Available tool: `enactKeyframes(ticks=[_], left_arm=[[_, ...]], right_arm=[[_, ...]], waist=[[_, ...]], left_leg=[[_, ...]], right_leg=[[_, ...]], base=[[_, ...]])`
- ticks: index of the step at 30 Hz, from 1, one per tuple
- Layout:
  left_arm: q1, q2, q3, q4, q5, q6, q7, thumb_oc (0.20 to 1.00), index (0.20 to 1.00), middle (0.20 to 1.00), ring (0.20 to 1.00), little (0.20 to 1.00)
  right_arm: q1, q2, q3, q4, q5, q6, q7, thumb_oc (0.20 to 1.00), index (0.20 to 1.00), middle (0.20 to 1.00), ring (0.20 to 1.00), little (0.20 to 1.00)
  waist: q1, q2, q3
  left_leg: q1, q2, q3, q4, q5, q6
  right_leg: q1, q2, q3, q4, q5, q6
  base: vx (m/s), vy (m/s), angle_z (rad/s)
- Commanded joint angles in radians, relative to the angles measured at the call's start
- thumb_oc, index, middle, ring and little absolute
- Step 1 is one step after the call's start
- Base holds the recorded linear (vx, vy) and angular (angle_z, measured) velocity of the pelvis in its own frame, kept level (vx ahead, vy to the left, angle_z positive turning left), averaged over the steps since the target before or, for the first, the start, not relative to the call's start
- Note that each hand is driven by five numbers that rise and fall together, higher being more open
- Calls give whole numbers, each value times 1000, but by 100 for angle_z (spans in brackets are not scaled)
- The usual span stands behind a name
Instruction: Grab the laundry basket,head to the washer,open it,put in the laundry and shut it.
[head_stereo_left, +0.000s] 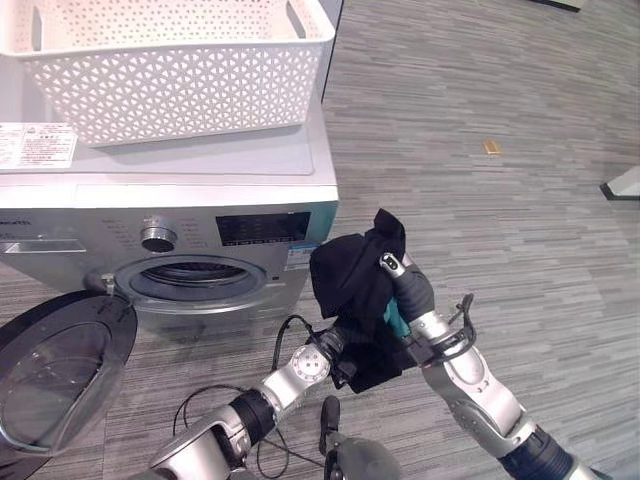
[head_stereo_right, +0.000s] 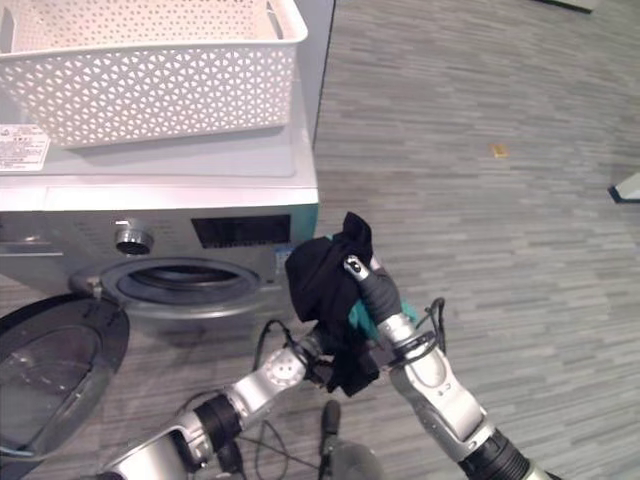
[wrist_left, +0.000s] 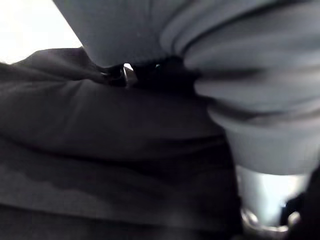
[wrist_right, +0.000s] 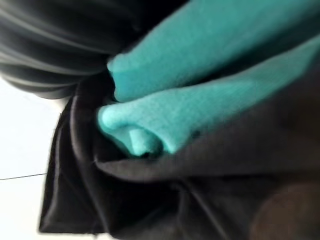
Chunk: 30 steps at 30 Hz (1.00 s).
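Left eye view has my right hand (head_stereo_left: 405, 285) clamped on laundry (head_stereo_left: 352, 275) beside washer (head_stereo_left: 200, 240); left fingers hidden, so I'd aim into its drum opening (head_stereo_left: 195, 275).

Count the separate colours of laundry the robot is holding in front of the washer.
2: black cloth bunched between both hands, and teal cloth folded inside it by the right hand. More may be hidden within the bundle.

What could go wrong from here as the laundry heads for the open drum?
The black garment and teal cloth form a loose bundle between both robot hands, right of the drum opening. A dangling fold could slip to the floor or snag on the drum rim. The open door may obstruct the left arm.
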Motion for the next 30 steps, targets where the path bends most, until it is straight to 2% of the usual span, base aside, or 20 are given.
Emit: enactKeyframes(ticks=[1,10,11,16,23,24,26,27,30], left_arm=[[-51,-120,-51,15,63,-96,-64,1000,1000,1000,1000,1000],[-62,-116,-94,6,116,-116,-72,1000,1000,1000,1000,1000],[-56,-112,-90,18,125,-118,-66,200,200,200,200,200],[-27,-102,-44,54,125,-130,-7,200,200,200,200,200],[35,-93,-18,73,134,-142,28,200,200,200,200,200],[22,-63,32,91,126,-137,38,200,200,200,200,200],[21,-63,34,91,126,-137,37,200,200,200,200,200],[16,-35,38,0,95,-122,6,200,200,200,200,200],[12,-37,37,-8,86,-117,-4,200,200,200,200,200]], right_arm=[[-77,8,-24,-66,47,-76,32,200,200,200,200,200],[-93,21,15,-30,45,-62,46,200,200,200,200,200],[-88,22,13,-26,44,-62,48,200,200,200,200,200],[-81,28,25,14,19,-57,33,200,200,200,200,200],[-16,10,14,35,-45,-44,28,200,200,200,200,200],[-19,-2,9,35,-59,-34,36,200,200,200,200,200],[-20,-2,10,35,-60,-34,36,200,200,200,200,200],[47,-37,-22,11,-92,-18,46,200,200,200,200,200],[58,-46,-27,10,-118,-12,45,200,200,200,200,200]], waist=[[12,-13,-15],[24,0,1],[26,1,2],[46,6,18],[69,3,33],[73,4,32],[72,4,33],[75,13,28],[75,15,27]], left_leg=[[37,48,-5,2,-43,-32],[26,51,-20,2,-38,-35],[23,49,-23,2,-38,-35],[0,44,-43,2,-28,-36],[-18,41,-62,2,-23,-35],[-19,39,-64,2,-22,-35],[-19,39,-65,2,-22,-35],[-17,36,-68,2,-24,-34],[-18,34,-71,2,-24,-34]], right_leg=[[23,-34,36,78,-77,81],[23,-37,19,71,-77,79],[24,-38,16,70,-76,80],[18,-45,-6,68,-73,78],[19,-55,-33,72,-74,78],[19,-56,-33,71,-74,77],[20,-56,-34,71,-74,77],[28,-62,-44,70,-75,79],[30,-62,-47,70,-76,79]], base=[[5,-1,-15],[1,-2,-3],[5,9,5],[-17,5,16],[-9,4,9],[0,0,0],[15,11,0],[35,30,2],[8,24,18]])
